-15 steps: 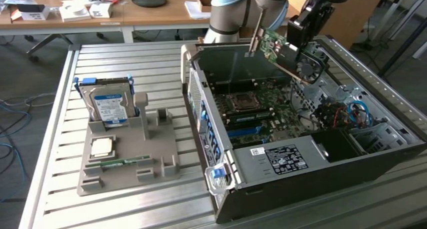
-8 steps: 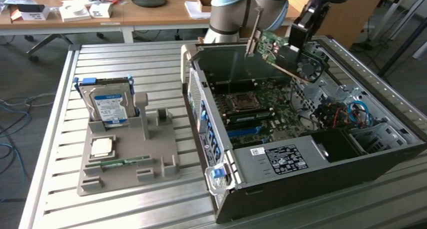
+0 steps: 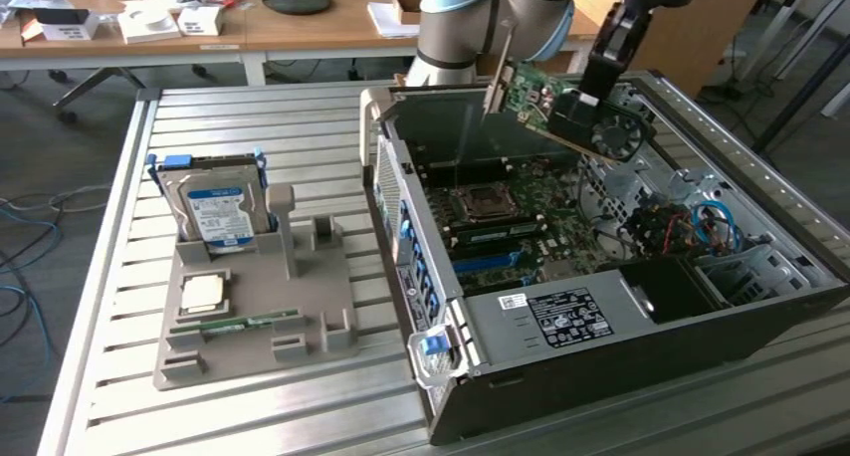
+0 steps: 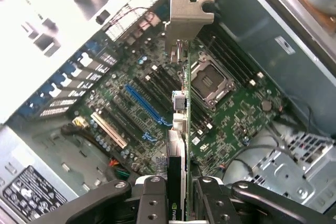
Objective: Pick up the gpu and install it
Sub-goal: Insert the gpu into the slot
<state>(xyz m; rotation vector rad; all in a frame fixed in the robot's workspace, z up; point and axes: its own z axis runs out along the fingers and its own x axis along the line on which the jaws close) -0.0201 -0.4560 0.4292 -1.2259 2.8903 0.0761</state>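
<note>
Slatted table (image 3: 266,127) | open computer case (image 3: 598,386) holds motherboard (image 3: 531,207) | end effector (image 4: 177,190) clamped on gpu (image 3: 534,93) above it

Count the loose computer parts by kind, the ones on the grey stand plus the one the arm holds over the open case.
Hard drive: 1, upright in the grey stand
Processor chip: 1, lying on the stand
Memory stick: 1, lying on the stand
Graphics card: 1, held above the open case
Total: 4

gpu (image 3: 536,92) tilted, above open computer case (image 3: 624,376)
</note>
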